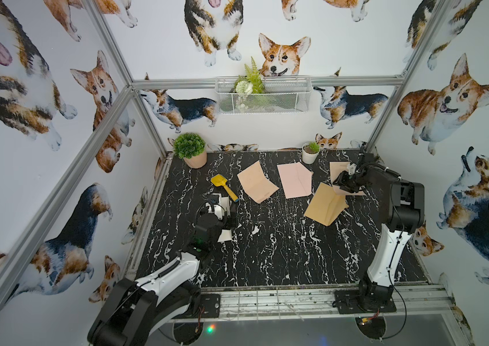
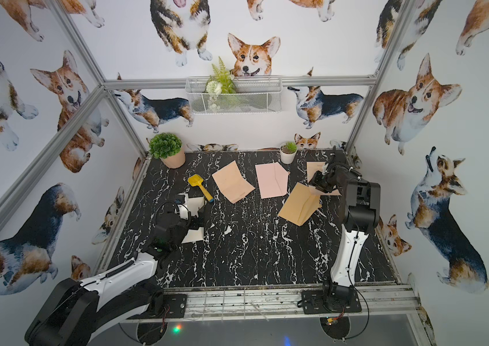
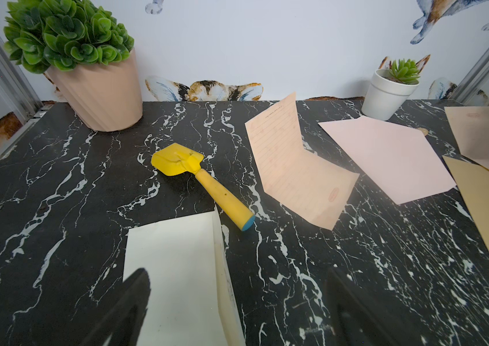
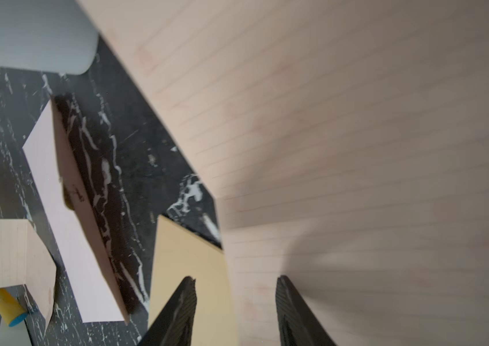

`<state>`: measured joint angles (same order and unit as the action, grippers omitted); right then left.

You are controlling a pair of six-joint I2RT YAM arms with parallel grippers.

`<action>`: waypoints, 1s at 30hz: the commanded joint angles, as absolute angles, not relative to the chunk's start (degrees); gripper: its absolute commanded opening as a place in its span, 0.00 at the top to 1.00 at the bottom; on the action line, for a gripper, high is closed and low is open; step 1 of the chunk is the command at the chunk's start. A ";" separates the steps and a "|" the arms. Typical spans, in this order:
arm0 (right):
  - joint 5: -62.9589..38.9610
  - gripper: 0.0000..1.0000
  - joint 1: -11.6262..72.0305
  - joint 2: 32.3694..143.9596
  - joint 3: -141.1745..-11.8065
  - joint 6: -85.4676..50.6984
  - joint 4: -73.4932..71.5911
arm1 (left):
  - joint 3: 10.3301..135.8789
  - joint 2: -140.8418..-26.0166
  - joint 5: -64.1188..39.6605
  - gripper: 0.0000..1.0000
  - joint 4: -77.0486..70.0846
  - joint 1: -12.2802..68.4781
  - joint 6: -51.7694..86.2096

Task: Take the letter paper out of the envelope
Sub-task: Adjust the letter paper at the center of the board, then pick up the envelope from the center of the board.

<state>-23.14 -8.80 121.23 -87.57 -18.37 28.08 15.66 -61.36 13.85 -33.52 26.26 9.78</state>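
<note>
Jaws apart, the right gripper (image 4: 235, 278) straddles the lined pink letter paper (image 4: 357, 134): likely light and limp, best pinched at this near edge; left gripper (image 3: 236, 271) likewise spread wide.

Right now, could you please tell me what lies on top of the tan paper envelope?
A lined pale pink paper sheet overlaps the far corner of the tan envelope; its inside is covered.

— Any writing I can read from here?
— Nothing legible on my feeds. The folded lined sheet (image 3: 294, 167) near the tabletop's far edge has one handwritten line (image 3: 273, 113) along its top, too small to make out. It also has a reddish stamp (image 3: 333, 194) at the corner lying flat, but it's blurred. The letter paper (image 3: 476, 131) towards the far right corner shows a faint red mark, also unreadable.
</note>
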 commanded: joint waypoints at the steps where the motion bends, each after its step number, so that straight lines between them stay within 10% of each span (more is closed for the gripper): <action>1: -24.18 0.53 -10.21 121.90 -87.73 -20.55 26.62 | 15.69 -61.35 13.88 0.07 -34.63 26.24 9.49; 18: -17.20 0.54 -10.36 120.10 -90.86 -16.16 29.93 | 15.66 -61.48 14.04 0.07 -34.63 26.21 9.58; 30: 2.26 0.49 34.01 99.03 -76.68 -11.72 22.72 | 16.53 -56.83 20.03 0.04 -28.83 25.96 11.69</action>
<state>-5.91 24.64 100.82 -81.30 -12.21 25.15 16.21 -58.33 16.40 -30.85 26.04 10.39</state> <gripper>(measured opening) 0.496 0.955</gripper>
